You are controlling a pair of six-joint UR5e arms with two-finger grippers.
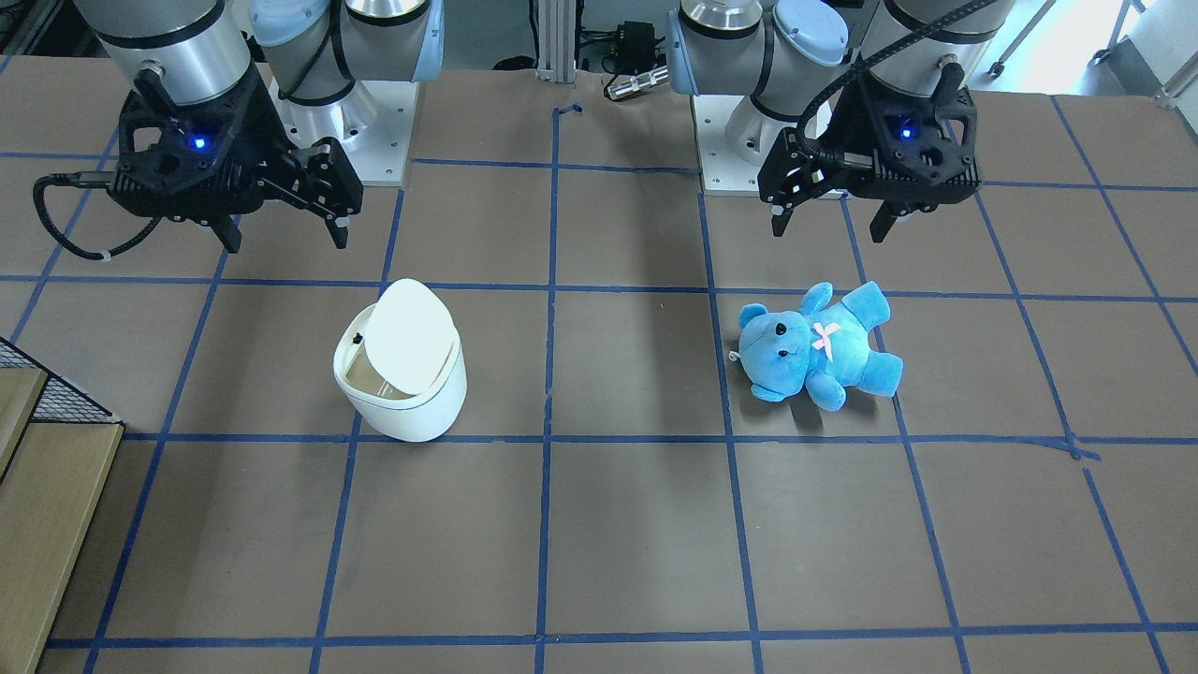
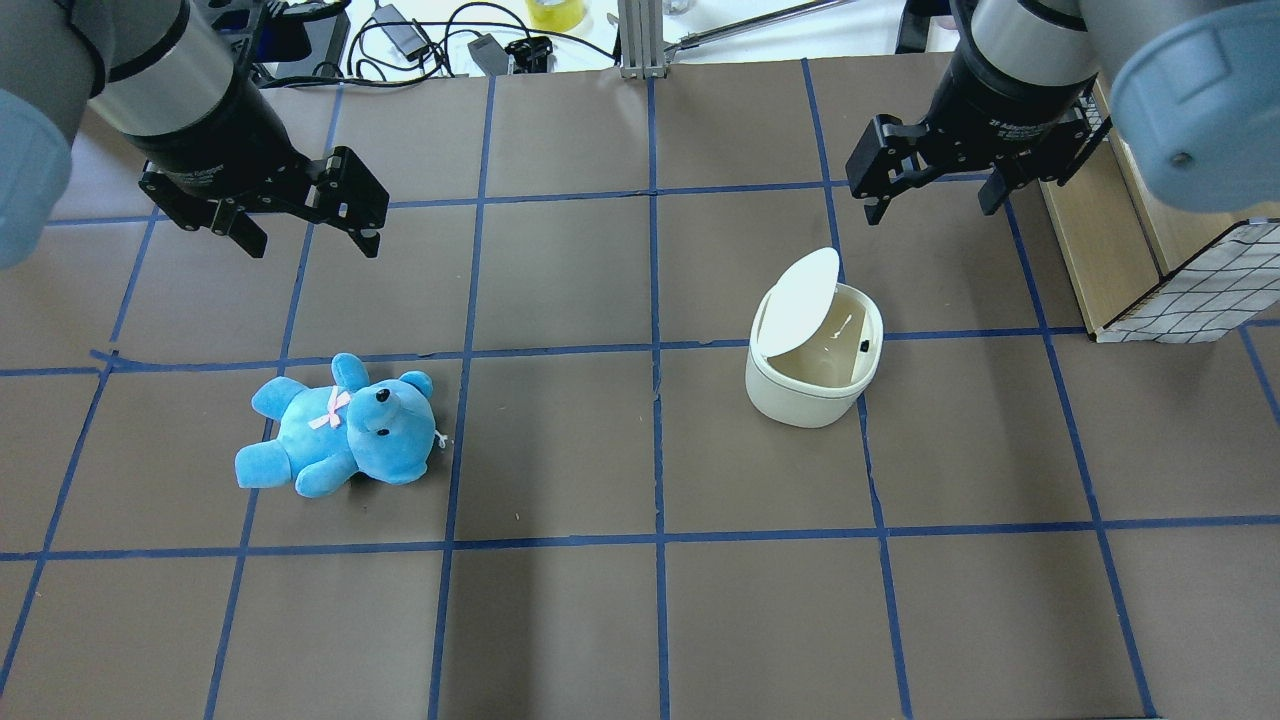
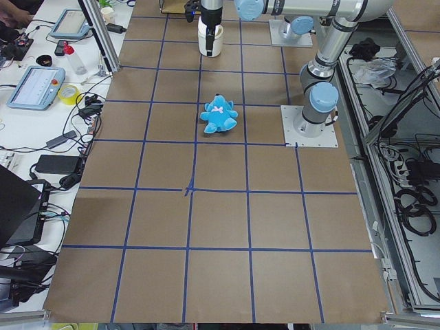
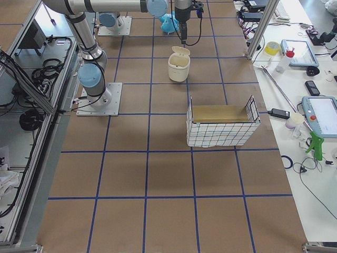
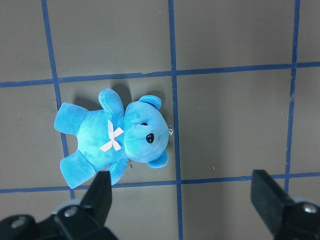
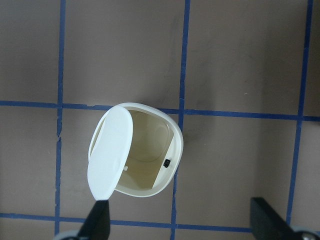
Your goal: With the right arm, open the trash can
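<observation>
The white trash can point(image 2: 800, 392) stands on the brown table with its lid point(image 2: 797, 303) tilted up, so the empty cream inside shows. It also shows in the front view point(image 1: 412, 402) and the right wrist view point(image 6: 172, 150). My right gripper point(image 2: 932, 208) is open and empty, held above the table just behind the can and apart from it; in the front view it point(image 1: 284, 234) is at upper left. My left gripper point(image 2: 312, 245) is open and empty, above and behind the blue teddy bear point(image 2: 340, 425). Its fingers and the bear point(image 5: 115, 137) both show in the left wrist view.
A wire basket around a tan box point(image 2: 1180, 270) stands at the table's right edge, close to my right arm; it also shows in the right side view point(image 4: 221, 124). Blue tape lines grid the table. Cables and operator gear lie beyond the far edge.
</observation>
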